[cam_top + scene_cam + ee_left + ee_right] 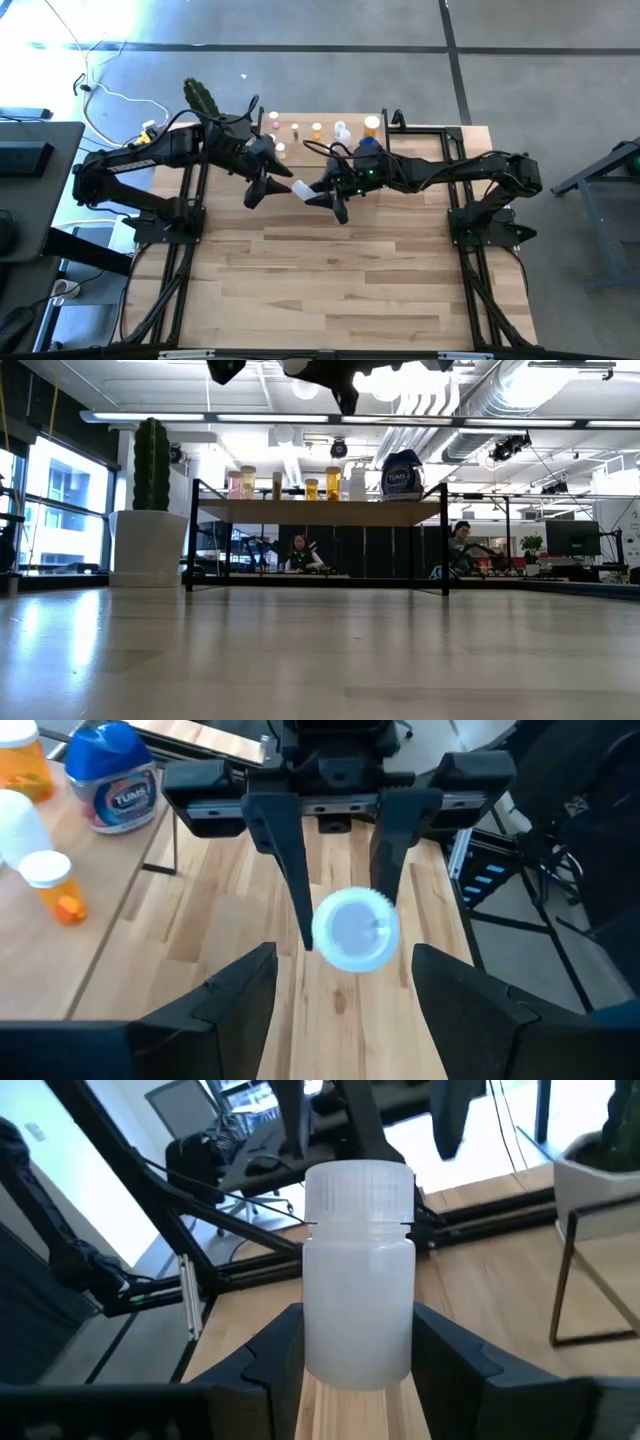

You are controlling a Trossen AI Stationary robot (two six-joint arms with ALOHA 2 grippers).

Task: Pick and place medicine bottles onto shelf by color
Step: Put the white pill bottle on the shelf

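The right tool (355, 1350) grips a white bottle (358, 1275) in mid-air above the desk (340, 270); the left tool (345, 985) faces it, spread wide. Likely a handover; the left must close next.

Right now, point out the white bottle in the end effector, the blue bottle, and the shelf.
white bottle (358, 1295), right wrist view, middle of its body.
blue bottle (112, 782), left wrist view, its label.
shelf (320, 512), low view, front edge of the board.
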